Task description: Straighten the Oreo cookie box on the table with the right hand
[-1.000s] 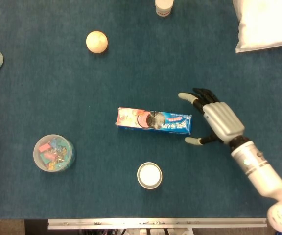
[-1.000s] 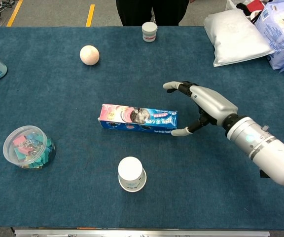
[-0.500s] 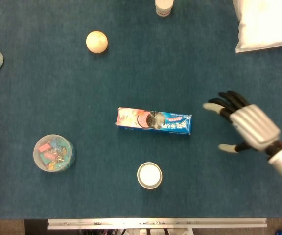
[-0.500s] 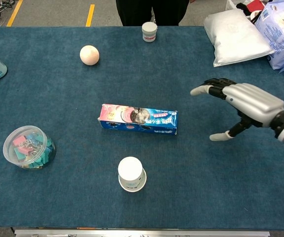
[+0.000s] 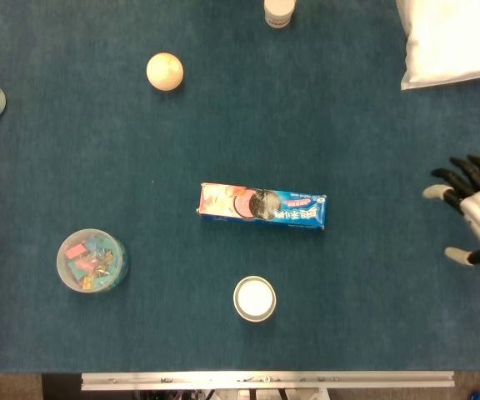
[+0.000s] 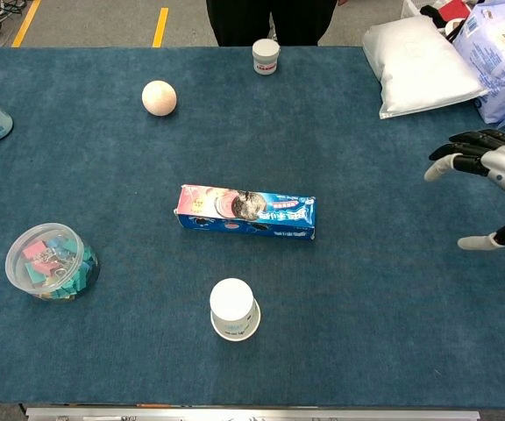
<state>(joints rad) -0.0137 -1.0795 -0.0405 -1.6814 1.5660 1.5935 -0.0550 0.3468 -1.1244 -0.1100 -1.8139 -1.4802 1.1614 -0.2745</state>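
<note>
My right hand (image 5: 477, 218) hung at the table's right edge, fingers (image 6: 452, 158) spread apart and holding nothing, well apart from the Oreo cookie box (image 5: 262, 207). The box lay flat near the middle of the blue table (image 5: 140, 150), its long side running left to right, slightly tilted. A white cup (image 5: 254, 298) stood near it, toward me.
</note>
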